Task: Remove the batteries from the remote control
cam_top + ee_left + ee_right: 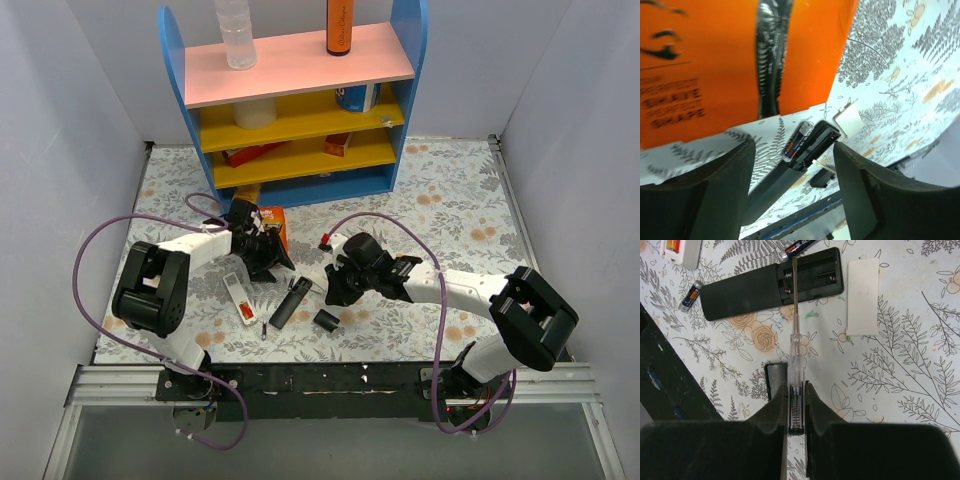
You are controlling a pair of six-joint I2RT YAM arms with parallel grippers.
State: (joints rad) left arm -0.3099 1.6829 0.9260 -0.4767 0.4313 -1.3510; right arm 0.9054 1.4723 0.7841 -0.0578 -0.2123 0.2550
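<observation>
Black matte plastic sits squarely ahead of my right claw (796, 390): the remote control (745, 290), a flat bar lying crosswise just beyond the fingertips. Its battery compartment (812, 275) is uncovered, with bare coil springs showing. This claw is clenched on a screwdriver (794, 352) with a clear, ridged plastic handle. The thin steel shaft runs straight out from the fingers and its tip hovers above the compartment's far edge.

One battery (691, 295), a small cylinder with a dark wrap, orange band and silver cap, lies on the cloth ahead of the claw, apart from the remote's closed end. A second battery (800, 246) lies just past the remote's far edge. A flat white rectangular panel (862, 295) rests beside the open end. A small black rectangular piece (774, 385) lies under the handle, close against the fingers.

My left claw (792, 150) is released, its thick dark pads spread wide with nothing between them. Ahead of the gap I see the remote's open end with the second battery alongside; whether they touch I cannot tell. Beyond, a glossy orange razor package (715, 65) fills the view. Everything lies on a fern-and-flower printed tablecloth (450, 210).
</observation>
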